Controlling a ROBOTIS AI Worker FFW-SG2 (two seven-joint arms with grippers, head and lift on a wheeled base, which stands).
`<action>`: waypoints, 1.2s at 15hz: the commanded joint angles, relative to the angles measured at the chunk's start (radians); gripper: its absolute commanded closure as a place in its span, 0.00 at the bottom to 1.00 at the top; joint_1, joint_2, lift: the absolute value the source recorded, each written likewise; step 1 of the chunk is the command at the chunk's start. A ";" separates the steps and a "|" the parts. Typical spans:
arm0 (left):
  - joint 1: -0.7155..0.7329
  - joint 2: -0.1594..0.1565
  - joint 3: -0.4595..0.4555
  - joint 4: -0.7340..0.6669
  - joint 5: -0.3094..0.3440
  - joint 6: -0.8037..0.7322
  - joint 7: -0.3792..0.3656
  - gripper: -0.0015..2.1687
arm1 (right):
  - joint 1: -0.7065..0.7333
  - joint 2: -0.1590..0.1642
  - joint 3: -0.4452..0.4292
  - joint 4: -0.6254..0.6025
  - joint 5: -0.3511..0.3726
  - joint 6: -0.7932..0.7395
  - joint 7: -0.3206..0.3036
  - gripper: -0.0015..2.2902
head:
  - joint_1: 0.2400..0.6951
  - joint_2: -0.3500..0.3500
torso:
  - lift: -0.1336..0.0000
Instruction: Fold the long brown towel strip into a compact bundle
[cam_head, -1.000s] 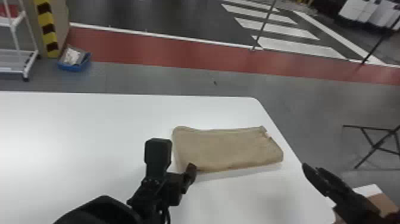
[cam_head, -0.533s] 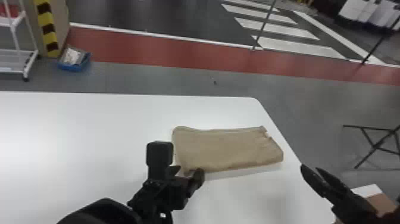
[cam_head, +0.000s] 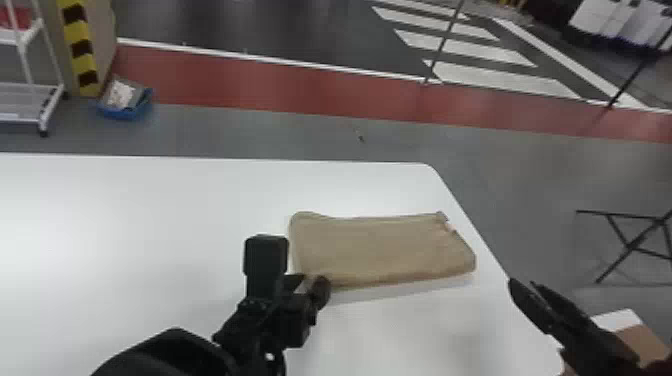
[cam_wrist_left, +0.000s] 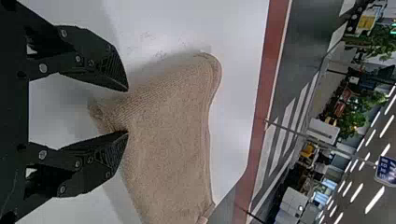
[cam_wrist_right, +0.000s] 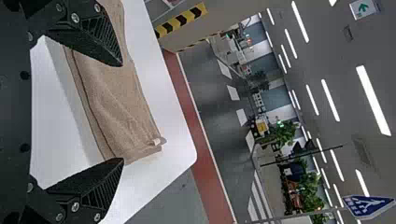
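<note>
Jaws parted on both sides: the left gripper (cam_wrist_left: 127, 111) has its fingers spread about the near-left corner of the towel (cam_head: 380, 250), no grip that I can see, and the right gripper (cam_wrist_right: 123, 112) gapes wide, well apart from the cloth at lower right of the head view. And there's the towel, just right of centre, flat and layered, its right end near the table (cam_head: 125, 225) edge. Danger! If those left fingers close too shallow, they'd likely catch only the top layers and peel the fold open; a shove rightward could send that end over the edge. Drag one corner alone and the bundle may skew. Now the count, going outward: one towel, two grippers, one table, one blue tray (cam_head: 125, 111) and one rack (cam_head: 45, 110), both upper left.
</note>
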 joint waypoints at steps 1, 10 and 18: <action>0.000 -0.003 -0.001 -0.011 -0.009 0.027 0.000 0.68 | 0.000 0.002 0.005 0.000 0.000 -0.006 0.000 0.08 | 1.00 0.00 | 0.07; 0.011 -0.003 0.014 -0.071 -0.035 0.048 0.001 0.79 | -0.001 0.002 0.016 -0.006 0.001 -0.039 -0.003 0.08 | 1.00 0.00 | 0.07; 0.037 0.021 0.199 -0.148 -0.083 0.085 -0.003 0.79 | -0.001 0.002 0.035 -0.006 0.015 -0.067 -0.013 0.08 | 1.00 0.00 | 0.07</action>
